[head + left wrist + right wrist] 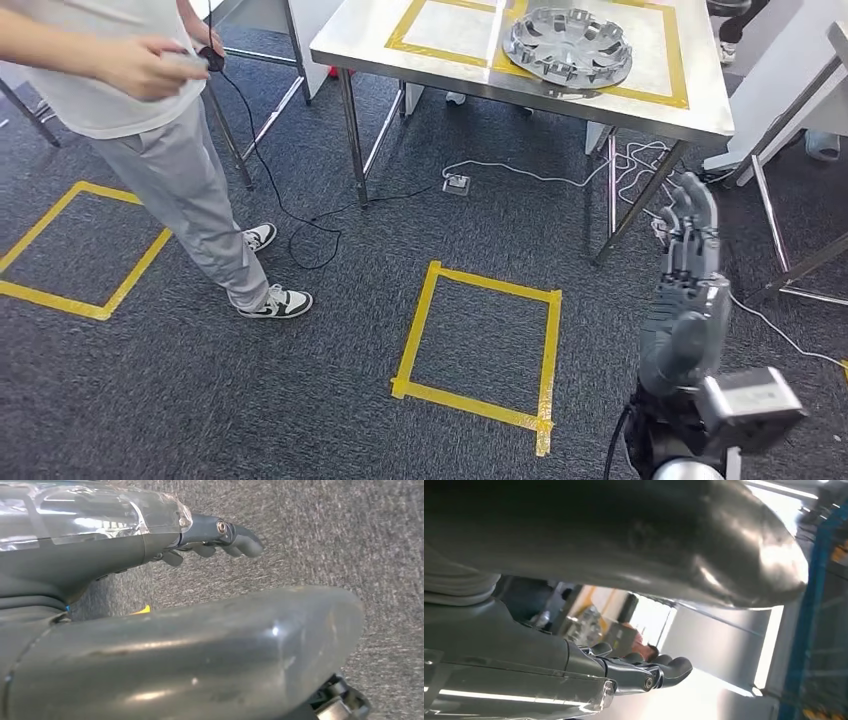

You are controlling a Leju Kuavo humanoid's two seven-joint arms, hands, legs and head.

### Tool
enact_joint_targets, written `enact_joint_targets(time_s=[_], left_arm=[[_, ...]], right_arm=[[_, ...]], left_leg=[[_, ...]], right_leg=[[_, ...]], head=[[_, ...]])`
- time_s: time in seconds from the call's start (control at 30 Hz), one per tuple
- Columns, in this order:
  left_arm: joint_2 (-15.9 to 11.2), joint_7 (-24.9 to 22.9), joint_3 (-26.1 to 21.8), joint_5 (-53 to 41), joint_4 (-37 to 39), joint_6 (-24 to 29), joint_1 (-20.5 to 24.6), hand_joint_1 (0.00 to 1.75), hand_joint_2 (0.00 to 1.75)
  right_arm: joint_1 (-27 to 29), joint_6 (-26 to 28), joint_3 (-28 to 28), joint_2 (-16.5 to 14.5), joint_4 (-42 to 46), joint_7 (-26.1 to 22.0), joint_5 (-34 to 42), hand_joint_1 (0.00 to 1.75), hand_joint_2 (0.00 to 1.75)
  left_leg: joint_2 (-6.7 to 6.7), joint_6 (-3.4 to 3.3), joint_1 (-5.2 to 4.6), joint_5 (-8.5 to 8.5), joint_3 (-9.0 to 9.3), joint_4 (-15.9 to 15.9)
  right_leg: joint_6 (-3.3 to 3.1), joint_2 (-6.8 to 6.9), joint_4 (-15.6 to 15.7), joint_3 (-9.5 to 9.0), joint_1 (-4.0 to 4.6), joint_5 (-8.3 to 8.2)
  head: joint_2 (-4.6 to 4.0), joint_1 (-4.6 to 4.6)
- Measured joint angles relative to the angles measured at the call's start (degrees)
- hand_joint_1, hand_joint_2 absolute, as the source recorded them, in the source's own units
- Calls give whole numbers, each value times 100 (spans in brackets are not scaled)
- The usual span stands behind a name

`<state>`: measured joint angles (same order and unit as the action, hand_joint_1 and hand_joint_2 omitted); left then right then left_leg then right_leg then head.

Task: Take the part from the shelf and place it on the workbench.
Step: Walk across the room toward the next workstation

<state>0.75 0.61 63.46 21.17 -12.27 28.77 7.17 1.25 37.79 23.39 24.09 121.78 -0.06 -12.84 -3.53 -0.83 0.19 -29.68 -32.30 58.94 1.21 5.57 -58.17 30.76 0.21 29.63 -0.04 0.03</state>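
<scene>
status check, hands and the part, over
Right hand raised, fingers apart, holding nothing; left hand empty over the carpet. Wheel cover sits on the workbench. Person stands at the left, cables trail underneath.

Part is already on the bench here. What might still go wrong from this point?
1. The hubcap lies across the yellow tape between the marked squares, near the workbench front edge; a nudge might slide it off.
2. Cables trail over the carpet under the bench, so a step there could snag one.
3. A person stands close on the left, within possible walking or arm-swing range. The right hand holds nothing.
</scene>
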Motion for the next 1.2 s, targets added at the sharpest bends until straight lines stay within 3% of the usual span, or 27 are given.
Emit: enact_joint_targets(time_s=[0.03,0.1,0.17,0.2,0.23,0.27,0.33,0.4,0.43,0.47,0.5,0.53,0.6,0.67,0.7,0.73,0.77,0.8,0.87,0.9,0.97,1.03,1.07,1.13,1.17,1.2], left_arm=[[3,2,24,-34,-1,-23,7,0,0],[18,8,68,-101,-3,-80,22,0,0],[39,5,115,-179,-3,-130,27,0,0],[46,-2,143,-221,-3,-149,25,0,0],[52,-13,174,-262,-4,-162,24,0,0],[59,-24,203,-302,-5,-172,25,0,0],[87,-43,250,-366,-10,-181,36,0,0],[121,-67,287,-402,-28,-189,48,0,0],[132,-87,312,-415,-37,-200,46,0,0],[139,-110,336,-427,-45,-215,36,0,0],[140,-138,357,-439,-48,-233,24,0,0],[135,-163,372,-448,-47,-251,19,0,0],[122,-198,395,-463,-46,-277,21,0,0],[113,-219,424,-482,-45,-292,15,0,0],[106,-228,441,-492,-45,-296,7,0,0],[97,-234,457,-504,-44,-298,0,0,0],[87,-238,477,-517,-43,-299,-3,0,0],[78,-238,494,-535,-43,-298,0,0,0],[68,-231,516,-570,-44,-290,12,0,0],[66,-225,525,-584,-45,-286,15,0,0],[62,-209,547,-610,-47,-281,17,0,0],[61,-195,572,-639,-48,-277,27,0,0],[64,-187,587,-655,-49,-275,37,0,0],[76,-182,614,-680,-51,-274,50,0,0],[81,-190,629,-688,-51,-275,49,0,0],[82,-212,640,-693,-50,-277,44,0,0]], right_arm=[[-38,-73,27,-18,-209,19,42,0,0],[-143,-285,119,-69,-767,78,200,0,0],[-291,-483,243,-173,-1584,53,430,0,0],[-374,-562,305,-247,-2064,-22,564,0,0],[-461,-638,363,-330,-2572,-131,709,0,0],[-550,-714,417,-421,-3086,-269,856,0,0],[-707,-887,520,-616,-4165,-512,1121,0,0],[-781,-1055,619,-801,-5243,-603,1292,0,0],[-790,-1133,661,-888,-5733,-581,1342,0,0],[-801,-1201,701,-978,-6179,-523,1375,0,0],[-801,-1267,740,-1075,-6580,-447,1396,0,0],[-784,-1331,777,-1166,-6947,-360,1407,0,0],[-688,-1468,841,-1315,-7614,-171,1437,0,0],[-568,-1633,895,-1418,-8201,76,1458,0,0],[-528,-1721,927,-1463,-8454,220,1450,0,0],[-504,-1812,956,-1504,-8686,365,1426,0,0],[-493,-1899,984,-1543,-8884,498,1384,0,0],[-494,-1984,1011,-1575,-9061,615,1328,0,0],[-515,-2150,1081,-1613,-9361,833,1213,0,0],[-526,-2227,1119,-1624,-9494,930,1168,0,0],[-536,-2360,1193,-1649,-9724,1073,1105,0,0],[-540,-2466,1261,-1676,-9893,1173,1043,0,0],[-538,-2505,1292,-1685,-9972,1210,1014,0,0],[-522,-2561,1350,-1693,-10124,1267,972,0,0],[-516,-2582,1378,-1694,-10191,1289,956,0,0],[-516,-2601,1400,-1698,-10245,1309,947,0,0]], left_leg=[[72,-38,11,31,-19,-6],[222,-88,11,90,-76,-5],[385,-105,-4,144,-137,-1],[471,-105,-13,167,-157,1],[556,-101,-23,186,-169,2],[641,-92,-33,203,-174,2],[800,-52,-34,247,-201,-4],[956,21,6,312,-264,-14],[1040,65,26,345,-294,-20],[1036,97,34,354,-326,-15],[895,127,20,321,-368,23],[701,155,5,223,-440,143],[328,210,-7,-141,-705,698],[299,262,23,-430,-973,1346],[305,281,36,-431,-992,1453],[296,292,42,-329,-891,1336],[237,295,43,-159,-680,1015],[92,287,29,-34,-437,616],[-155,201,-7,85,-119,66],[-205,146,-28,65,-86,-16],[-83,41,-39,86,-105,-24],[65,-37,-22,125,-122,-39],[151,-74,-12,150,-133,-44],[339,-127,-21,188,-169,-41],[441,-143,-33,204,-182,-40],[539,-152,-46,218,-188,-39]], right_leg=[[34,-132,-157,57,-20,132],[88,-414,-786,296,-54,528],[93,-492,-1384,526,-64,754],[78,-504,-1433,537,-64,704],[50,-526,-1265,457,-65,544],[10,-586,-914,304,-64,313],[-78,-833,-239,12,-68,12],[-124,-948,20,-92,-49,-34],[-131,-886,66,-103,-31,-50],[-137,-801,128,-124,-34,-53],[-146,-723,199,-148,-39,-65],[-158,-643,269,-168,-47,-84],[-178,-482,326,-176,-46,-110],[-185,-307,316,-160,-43,-111],[-182,-229,309,-152,-44,-109],[-175,-160,298,-146,-46,-104],[-160,-105,282,-144,-49,-95],[-137,-59,259,-142,-49,-80],[-74,4,199,-137,-27,-42],[-48,33,183,-141,-16,-31],[2,105,182,-160,-14,-18],[66,-32,55,-128,-37,128],[91,-178,-185,-40,-51,310],[111,-444,-957,250,-68,754],[105,-494,-1316,387,-68,902],[88,-517,-1495,451,-66,929]], head=[[0,-2],[0,22],[0,42],[0,55],[0,69],[0,86],[0,76],[0,72],[0,88],[0,123],[-1,134],[-1,115],[-1,38],[0,-20],[0,-32],[0,-39],[0,-43],[0,-46],[0,-38],[0,-22],[0,-6],[0,1],[0,13],[0,60],[0,79],[0,101]])
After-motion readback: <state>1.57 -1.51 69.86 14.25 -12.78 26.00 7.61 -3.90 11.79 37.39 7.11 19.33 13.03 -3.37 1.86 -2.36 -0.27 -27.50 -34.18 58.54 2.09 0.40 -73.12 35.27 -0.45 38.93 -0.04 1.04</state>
